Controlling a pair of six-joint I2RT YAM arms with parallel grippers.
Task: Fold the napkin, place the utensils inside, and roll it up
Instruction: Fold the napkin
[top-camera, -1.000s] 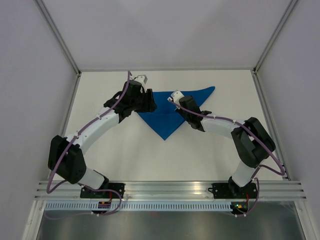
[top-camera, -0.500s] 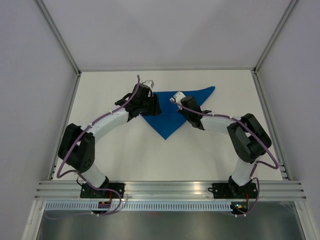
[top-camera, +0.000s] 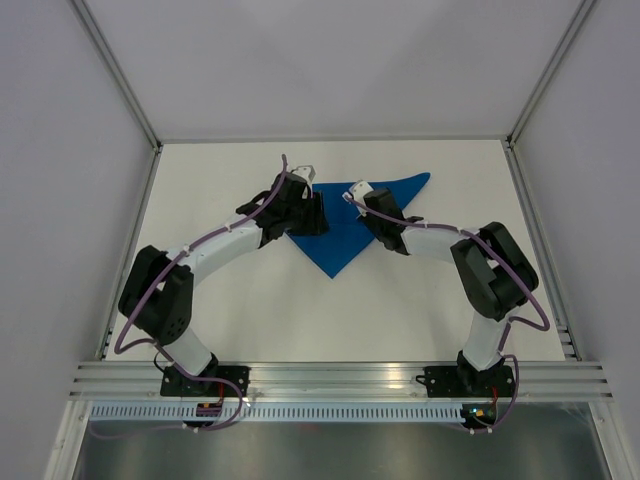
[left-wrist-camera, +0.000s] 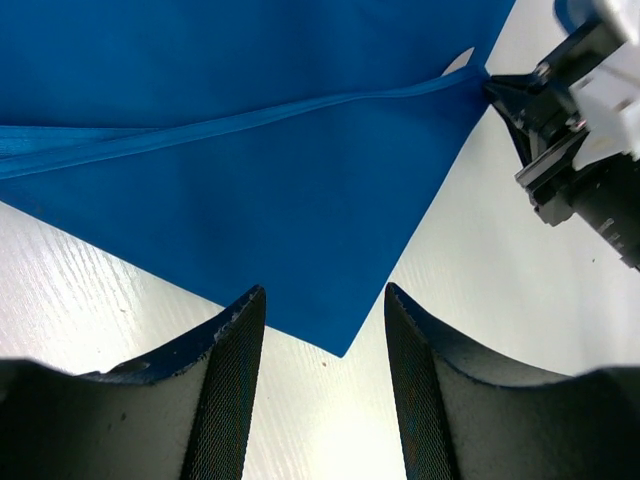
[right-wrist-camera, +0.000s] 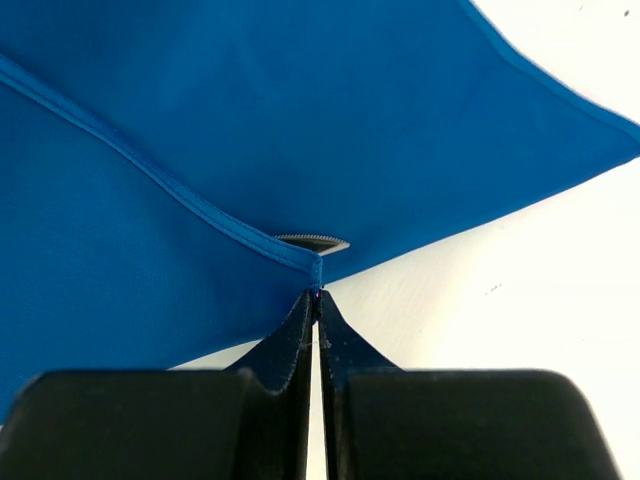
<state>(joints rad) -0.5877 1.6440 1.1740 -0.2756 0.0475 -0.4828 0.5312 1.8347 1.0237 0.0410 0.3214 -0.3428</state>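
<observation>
White table (top-camera: 250, 300) enclosed by pale grey walls (top-camera: 60, 150).

We see only a serrated silvery sliver of a utensil (right-wrist-camera: 312, 242); the napkin (right-wrist-camera: 300, 120) covers the rest.

The napkin (left-wrist-camera: 250, 180) is smooth matt cloth, hem stitched; the table (left-wrist-camera: 500, 300) matt white, faintly grained.

The white table (top-camera: 230, 300) carries a blue napkin (top-camera: 345, 225), lying flat as a folded triangle. One corner of it points between the spread fingers of the left tool (left-wrist-camera: 322, 292). A hemmed corner of its top layer meets the closed tips of the right tool (right-wrist-camera: 318, 300). Just beyond those tips, a sliver of silvery utensil (right-wrist-camera: 312, 242) shows from under the hem.
</observation>
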